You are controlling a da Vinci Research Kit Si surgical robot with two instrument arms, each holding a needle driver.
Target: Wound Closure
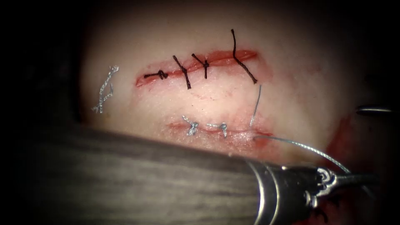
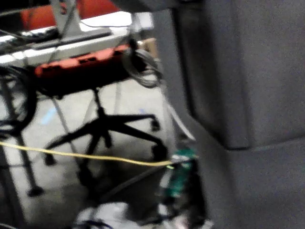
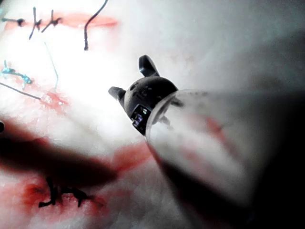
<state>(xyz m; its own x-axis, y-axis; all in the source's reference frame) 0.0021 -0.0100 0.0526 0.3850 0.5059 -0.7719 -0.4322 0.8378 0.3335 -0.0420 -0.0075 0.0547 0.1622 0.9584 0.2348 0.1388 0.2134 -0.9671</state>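
Note:
The tissue (image 1: pixel 300 83) bears several cuts. The upper cut (image 1: pixel 216 60) is crossed by several black stitches (image 1: pixel 182 71). The middle cut (image 1: pixel 216 129) carries two grey knots (image 1: pixel 191 125). A grey thread (image 1: pixel 304 146) leaves the middle cut's right end and runs right to my left tool (image 1: pixel 352 178), whose jaws are shut on it. A short grey tail (image 1: pixel 256 104) stands up from the same spot. My right tool (image 1: pixel 375 110) sits at the right edge, away from the upper and middle cuts. Its jaws (image 3: pixel 132 78) stand open above the tissue, holding nothing.
My left tool's thick shaft (image 1: pixel 125 179) crosses in front of the middle cut. A loose piece of grey thread (image 1: pixel 105 88) lies on the tissue left of the cuts. Red fluid (image 1: pixel 339 141) stains the tissue's right side.

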